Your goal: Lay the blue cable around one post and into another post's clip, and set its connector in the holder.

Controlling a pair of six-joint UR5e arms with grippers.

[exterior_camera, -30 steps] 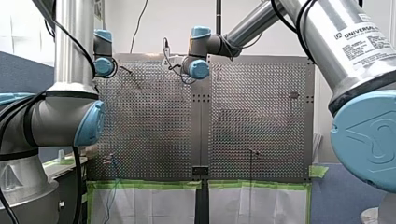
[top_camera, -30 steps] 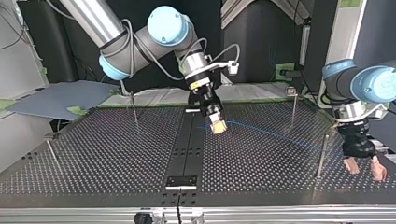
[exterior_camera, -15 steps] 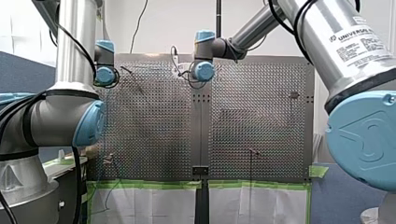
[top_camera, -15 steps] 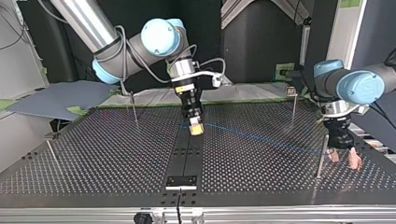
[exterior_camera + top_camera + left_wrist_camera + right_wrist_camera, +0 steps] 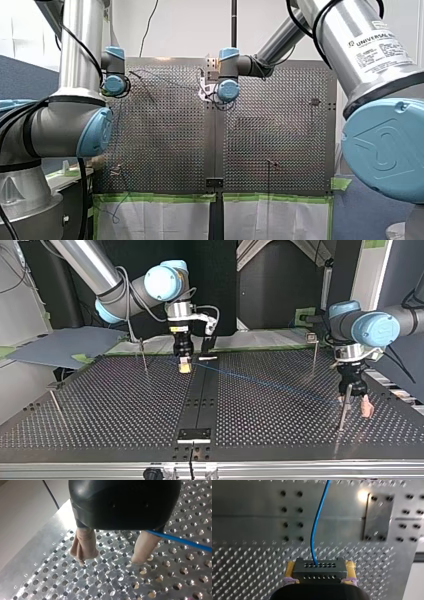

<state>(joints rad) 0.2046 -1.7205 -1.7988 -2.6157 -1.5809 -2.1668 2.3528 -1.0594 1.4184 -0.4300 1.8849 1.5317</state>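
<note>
One blue cable point(image 5: 260, 381) stretches across the black centre strip point(image 5: 200, 400). Its connector point(image 5: 319, 570) is clamped between my right gripper's point(image 5: 184, 368) yellow pads just beside that strip. Well off the strip's other side, my left gripper point(image 5: 110, 559) hangs spread, gripping nothing, and the cable runs past one finger.

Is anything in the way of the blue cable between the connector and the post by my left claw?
Nothing visible does. In the top view the blue cable runs clear over the perforated table from the connector, held in my right claw, to the post beside my open left claw.
</note>
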